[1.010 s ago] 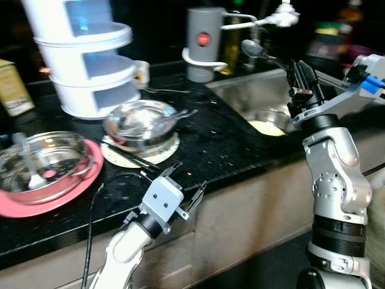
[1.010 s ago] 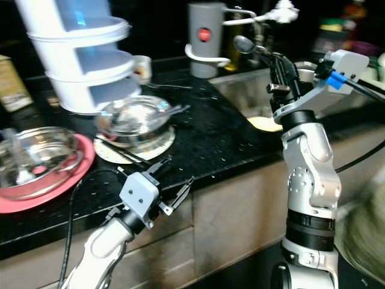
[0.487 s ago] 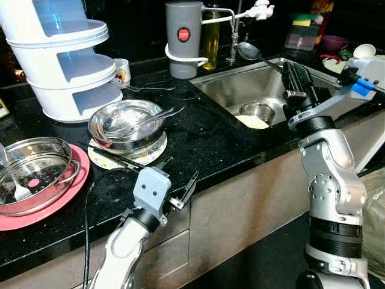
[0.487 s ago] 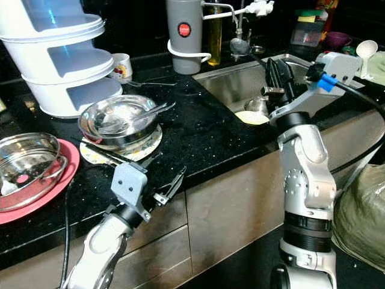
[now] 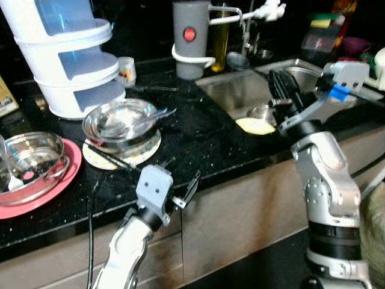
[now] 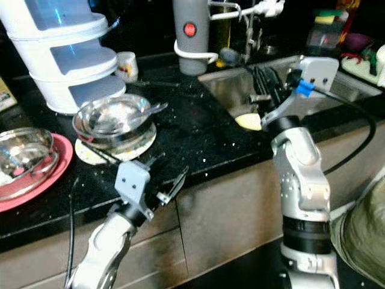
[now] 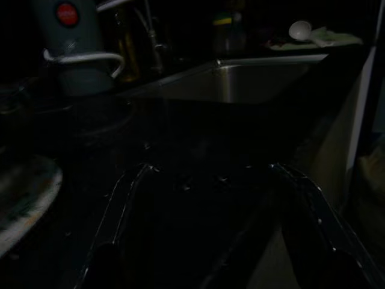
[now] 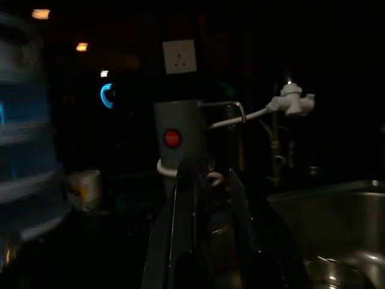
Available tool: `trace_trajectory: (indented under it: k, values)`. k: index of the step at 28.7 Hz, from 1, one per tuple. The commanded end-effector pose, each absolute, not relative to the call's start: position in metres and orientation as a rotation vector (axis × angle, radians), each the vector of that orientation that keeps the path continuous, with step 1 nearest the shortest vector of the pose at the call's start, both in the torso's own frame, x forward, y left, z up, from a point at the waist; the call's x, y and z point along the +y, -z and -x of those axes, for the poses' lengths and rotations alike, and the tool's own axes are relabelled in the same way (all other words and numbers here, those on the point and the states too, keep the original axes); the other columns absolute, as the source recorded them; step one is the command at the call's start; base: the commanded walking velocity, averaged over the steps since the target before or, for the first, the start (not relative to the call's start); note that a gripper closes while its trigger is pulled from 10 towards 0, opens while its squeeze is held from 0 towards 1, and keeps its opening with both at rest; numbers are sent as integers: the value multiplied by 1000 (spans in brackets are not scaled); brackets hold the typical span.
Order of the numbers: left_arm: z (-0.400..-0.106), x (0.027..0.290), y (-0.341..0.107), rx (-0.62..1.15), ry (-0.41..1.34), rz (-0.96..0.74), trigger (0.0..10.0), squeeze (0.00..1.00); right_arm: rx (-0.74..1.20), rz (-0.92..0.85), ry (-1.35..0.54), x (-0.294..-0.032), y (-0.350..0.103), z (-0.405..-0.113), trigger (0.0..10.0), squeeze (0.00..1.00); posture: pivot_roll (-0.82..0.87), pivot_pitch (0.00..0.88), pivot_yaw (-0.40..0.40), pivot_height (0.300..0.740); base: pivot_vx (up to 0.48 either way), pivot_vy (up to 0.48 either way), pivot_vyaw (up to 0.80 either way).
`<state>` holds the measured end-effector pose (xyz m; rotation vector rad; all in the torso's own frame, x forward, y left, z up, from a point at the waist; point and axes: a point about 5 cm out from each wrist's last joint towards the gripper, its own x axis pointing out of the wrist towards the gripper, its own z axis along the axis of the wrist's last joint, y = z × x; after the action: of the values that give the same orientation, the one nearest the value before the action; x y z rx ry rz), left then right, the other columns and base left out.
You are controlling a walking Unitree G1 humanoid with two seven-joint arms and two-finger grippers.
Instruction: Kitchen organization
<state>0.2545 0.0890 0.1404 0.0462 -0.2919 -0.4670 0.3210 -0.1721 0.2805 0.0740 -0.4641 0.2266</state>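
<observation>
- Left arm: rises from the lower left of the left eye view, forearm angled up toward the front edge of the black counter [image 5: 210,138]. The left gripper [image 5: 180,191] sits at lower centre, level with that edge, its two black fingers [image 5: 192,183] spread wide and holding nothing.
- Right arm: stands upright at the right of the frame, silver elbow bent, wrist reaching up and back over the near rim of the steel sink [image 5: 240,90]. The right gripper [image 5: 284,90] is at upper right; its fingers lie close together around the handle of a ladle [image 5: 236,59], whose bowl projects toward the upper centre, beside the tap.
- Right wrist view: the two dark fingers [image 8: 180,229] run nearly parallel with a narrow gap, pointing at the grey canister [image 8: 178,135] with its red button.
- Counter, centre left: a steel bowl [image 5: 118,123] holding cutlery rests on a round patterned plate [image 5: 144,150].
- Counter, far left: a perforated steel strainer [image 5: 30,158] sits on a pink plate [image 5: 54,186].
- Upper left: a white three-tier container [image 5: 69,60] stands behind the bowl.
- Sink basin: a small steel bowl [image 5: 263,112] and a pale yellow item [image 5: 255,126] lie inside; what the yellow item is cannot be told.
</observation>
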Motion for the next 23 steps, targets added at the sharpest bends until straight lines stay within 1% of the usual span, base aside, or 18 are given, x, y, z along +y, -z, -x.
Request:
trace_trajectory:
  k: [1, 12, 23]
  values:
    - [-255, 89, -136, -268, 472, -37, 10000, 0, -449, -38, -227, -171, -275, -321, 10000, 0, -35, 0, -7, 740, 0, -352, 0]
    - [-256, 87, -136, -266, 482, -38, 10000, 0, -422, 39, -232, -167, -270, -323, 10000, 0, -36, 0, -7, 740, 0, -353, 0]
    - [-258, 88, -136, -263, 478, -40, 10000, 0, -386, 81, -246, -163, -262, -325, 10000, 0, -35, 0, -11, 740, 0, -345, 800]
